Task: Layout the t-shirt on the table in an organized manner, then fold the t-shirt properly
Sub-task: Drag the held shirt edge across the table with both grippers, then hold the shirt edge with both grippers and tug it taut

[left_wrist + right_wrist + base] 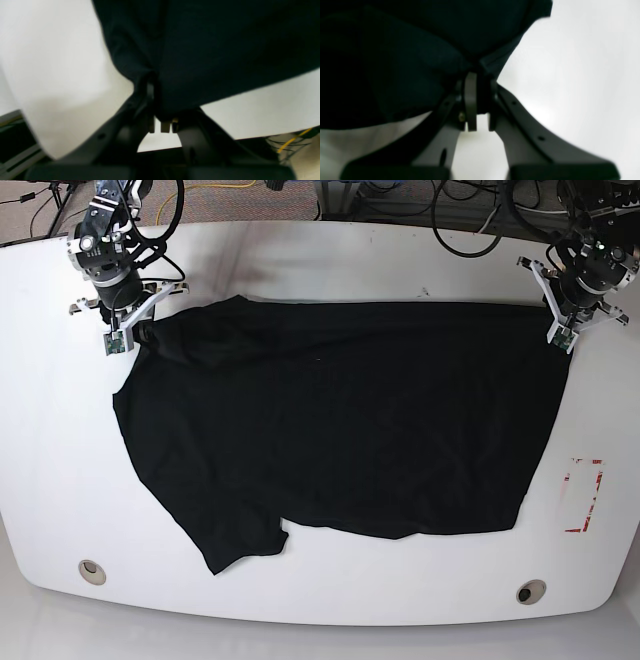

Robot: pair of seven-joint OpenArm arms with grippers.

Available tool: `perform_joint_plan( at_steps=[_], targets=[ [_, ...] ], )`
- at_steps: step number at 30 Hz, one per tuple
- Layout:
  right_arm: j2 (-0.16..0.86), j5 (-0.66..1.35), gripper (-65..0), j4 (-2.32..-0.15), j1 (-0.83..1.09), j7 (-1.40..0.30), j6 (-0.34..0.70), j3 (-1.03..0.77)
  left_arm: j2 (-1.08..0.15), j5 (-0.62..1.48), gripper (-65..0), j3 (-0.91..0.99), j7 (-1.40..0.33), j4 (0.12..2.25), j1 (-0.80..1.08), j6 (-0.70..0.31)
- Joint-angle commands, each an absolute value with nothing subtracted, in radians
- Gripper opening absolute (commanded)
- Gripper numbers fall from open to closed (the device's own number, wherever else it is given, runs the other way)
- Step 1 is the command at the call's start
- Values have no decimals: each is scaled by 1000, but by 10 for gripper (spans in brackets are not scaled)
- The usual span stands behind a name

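Observation:
The black t-shirt (340, 420) lies spread wide across the white table (320, 260), with one sleeve flap hanging toward the front left. On the right side of the base view, my left gripper (558, 320) is shut on the shirt's far right corner. The left wrist view shows black cloth (212, 50) bunched between the closed fingers (150, 95). At the far left, my right gripper (135, 330) is shut on the shirt's other far corner. In the right wrist view a fold of the shirt (395, 62) is pinched between its fingers (470, 100).
A red-and-white tape rectangle (583, 496) marks the table near the right edge. Two round holes (92, 571) (530, 591) sit near the front corners. Cables (460, 220) lie beyond the far edge, and a yellow cable (292, 141) shows off the table's side.

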State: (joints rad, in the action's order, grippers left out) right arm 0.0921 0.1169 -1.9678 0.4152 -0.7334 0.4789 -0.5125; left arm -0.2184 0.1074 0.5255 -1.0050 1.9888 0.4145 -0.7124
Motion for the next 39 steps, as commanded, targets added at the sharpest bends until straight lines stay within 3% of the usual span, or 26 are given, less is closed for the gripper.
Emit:
perform_joint_plan(
  at_steps=[1,8,10,13,17,20,22,39],
  targets=[
    [85,101,-650,-1988,435,-711,458,-524,-242,79,-650,538,-1009,2005,407,-698],
    [58,101,-642,-1985,476,-716,458,-522,-242,79,-650,535,-1009,2005,387,-698],
    [51,97,-606,-1985,481,-716,458,-522,-243,79,-650,535,-1009,2005,387,-698],
    [41,94,-487,-1983,493,-716,458,-527,-243,79,-650,533,-1009,2005,387,-698],
    [25,94,-274,-1983,503,-716,458,-527,-243,79,-650,533,-1009,2005,387,-698],
    [19,101,-163,-1986,519,-716,458,-527,-243,79,-650,533,-1009,2005,387,-698],
    [16,104,-125,-1988,535,-716,458,-522,-243,79,-650,533,-1009,2005,387,-698],
    [-56,381,-120,-1982,527,-725,616,-710,-243,79,-650,533,-1007,2005,386,-698]
  ],
)
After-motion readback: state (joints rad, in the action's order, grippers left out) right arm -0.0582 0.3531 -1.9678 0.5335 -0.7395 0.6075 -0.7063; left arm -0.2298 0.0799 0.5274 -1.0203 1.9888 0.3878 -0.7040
